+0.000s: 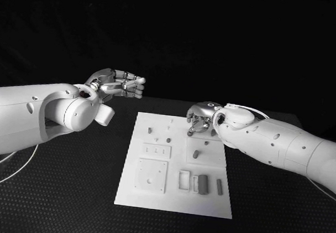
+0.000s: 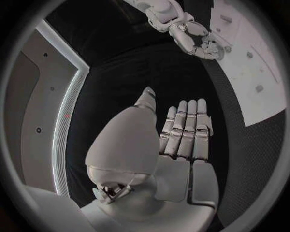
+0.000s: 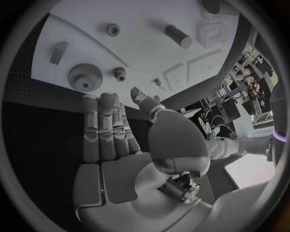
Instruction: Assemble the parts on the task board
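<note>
The white task board (image 1: 178,162) lies in the middle of the black table. Grey parts rest on it: a peg (image 1: 195,153), a dark block (image 1: 202,184) and a thin bar (image 1: 219,187) near the front right. My right hand (image 1: 202,117) hovers over the board's far right corner with bent fingers (image 3: 106,125), holding nothing. Just beyond its fingertips lie a large gear (image 3: 84,77), a small gear (image 3: 120,73), a cylinder (image 3: 178,36) and a small ring (image 3: 113,29). My left hand (image 1: 116,84) hangs raised off the board's far left side, its fingers (image 2: 187,128) stretched out and empty.
One raised square plate (image 1: 156,150) (image 1: 151,175) and framed slots (image 1: 184,179) sit on the board's front half. Black mat (image 1: 65,184) spreads on both sides of the board. A white cable (image 1: 3,167) loops at the near left.
</note>
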